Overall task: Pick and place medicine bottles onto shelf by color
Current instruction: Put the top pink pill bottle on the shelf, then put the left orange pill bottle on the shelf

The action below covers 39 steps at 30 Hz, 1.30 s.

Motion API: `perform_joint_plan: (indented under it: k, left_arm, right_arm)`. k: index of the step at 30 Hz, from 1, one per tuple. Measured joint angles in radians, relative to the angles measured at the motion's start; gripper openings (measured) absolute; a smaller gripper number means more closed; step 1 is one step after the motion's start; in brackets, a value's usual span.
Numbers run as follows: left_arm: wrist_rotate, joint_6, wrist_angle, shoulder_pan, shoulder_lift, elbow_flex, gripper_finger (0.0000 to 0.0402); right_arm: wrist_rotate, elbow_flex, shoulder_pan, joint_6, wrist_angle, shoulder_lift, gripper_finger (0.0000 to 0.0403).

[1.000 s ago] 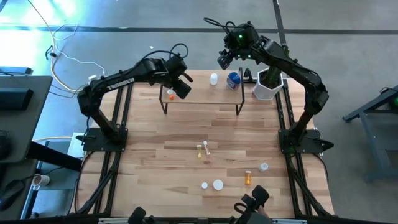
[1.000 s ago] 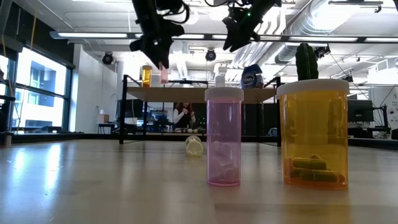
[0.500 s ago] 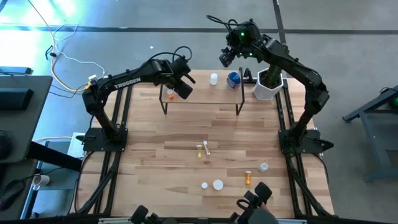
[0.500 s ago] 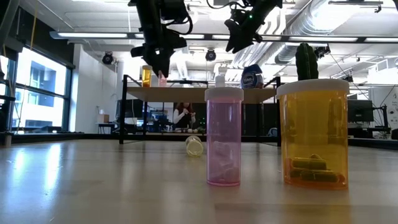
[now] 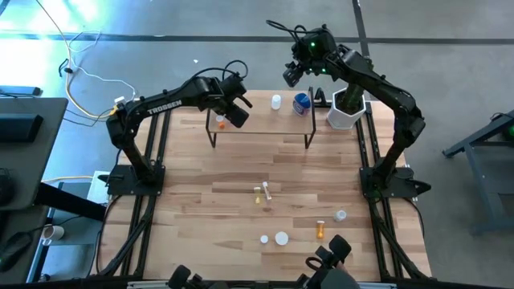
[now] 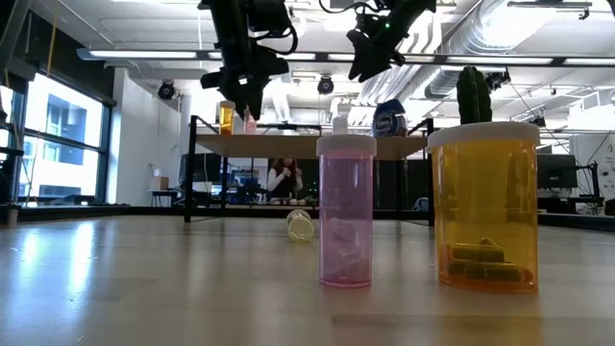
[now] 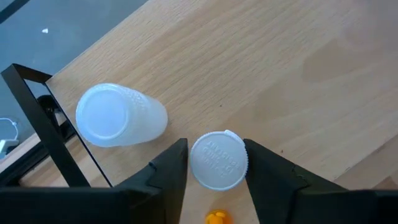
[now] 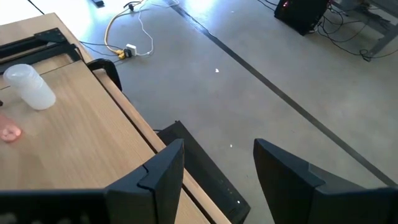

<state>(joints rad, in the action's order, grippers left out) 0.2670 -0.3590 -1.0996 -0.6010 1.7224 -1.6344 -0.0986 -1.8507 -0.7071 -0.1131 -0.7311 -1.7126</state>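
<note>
The shelf (image 5: pixel 261 120) stands at the table's far side. My left gripper (image 5: pixel 235 115) is over its left end, opening around a pinkish bottle with a white cap (image 7: pixel 217 160), beside an amber bottle (image 6: pixel 226 115) and a white bottle (image 7: pixel 118 116). A white bottle (image 5: pixel 276 102) and the blue jar (image 5: pixel 301 103) stand on the shelf's right half. My right gripper (image 5: pixel 291 74) hangs open above the shelf's far right side, holding nothing. More bottles sit on the table: a pink one (image 6: pixel 346 211), an amber one (image 6: pixel 485 207) and a clear one lying down (image 6: pixel 300 225). My left gripper is letting go of the pinkish bottle at the sides of its white cap (image 7: pixel 239 163), one finger on each side. The fingers (image 6: pixel 245 96) come from above, pointing down. The bottle (image 6: pixel 251 121) stands upright below them, its base seemingly on the shelf top.
A white pot with a green plant (image 5: pixel 345 108) stands just right of the shelf. Several small bottles lie scattered over the table's near half (image 5: pixel 281 238), (image 5: pixel 320 229), (image 5: pixel 341 215), (image 5: pixel 259 193). The table's middle (image 5: pixel 257 160) is bare wood. A person shows in the room beyond (image 6: pixel 282 178).
My left gripper came down over the shelf's left end, lowering the pinkish bottle from just above the shelf onto its top beside the amber bottle, then stayed still. My right gripper shifted only slightly.
</note>
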Motion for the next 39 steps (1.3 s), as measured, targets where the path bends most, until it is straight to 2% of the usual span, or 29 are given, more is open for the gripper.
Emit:
perform_joint_plan:
  k: [6, 10, 15, 21, 29, 36, 39]
  left_arm:
    - [-0.006, 0.002, 0.002, -0.001, 0.000, 0.000, 0.0192]
    - [-0.039, 0.003, 0.003, -0.008, -0.002, 0.000, 0.0211]
    - [-0.044, 0.004, -0.007, -0.021, -0.004, -0.011, 0.0211]
    - [-0.047, 0.022, -0.017, -0.027, -0.007, -0.079, 0.0210]
    - [-0.047, 0.022, -0.141, -0.029, -0.008, -0.189, 0.0212]
    - [-0.049, 0.022, -0.237, 0.006, -0.043, -0.195, 0.0211]
    - [-0.049, 0.022, -0.249, 0.034, -0.067, -0.194, 0.0211]
  right_arm:
    - [0.000, 0.000, 0.000, 0.000, 0.000, 0.000, 0.0186]
    - [0.000, 0.000, 0.000, 0.000, 0.000, 0.000, 0.0186]
    - [0.000, 0.000, 0.000, 0.000, 0.000, 0.000, 0.0186]
    - [0.000, 0.000, 0.000, 0.000, -0.014, 0.002, 0.0186]
    - [0.001, 0.000, 0.000, 0.003, -0.091, 0.035, 0.0186]
    - [0.007, 0.000, 0.007, 0.026, -0.170, 0.068, 0.0186]
    - [0.047, 0.000, 0.007, 0.055, -0.211, 0.082, 0.0186]
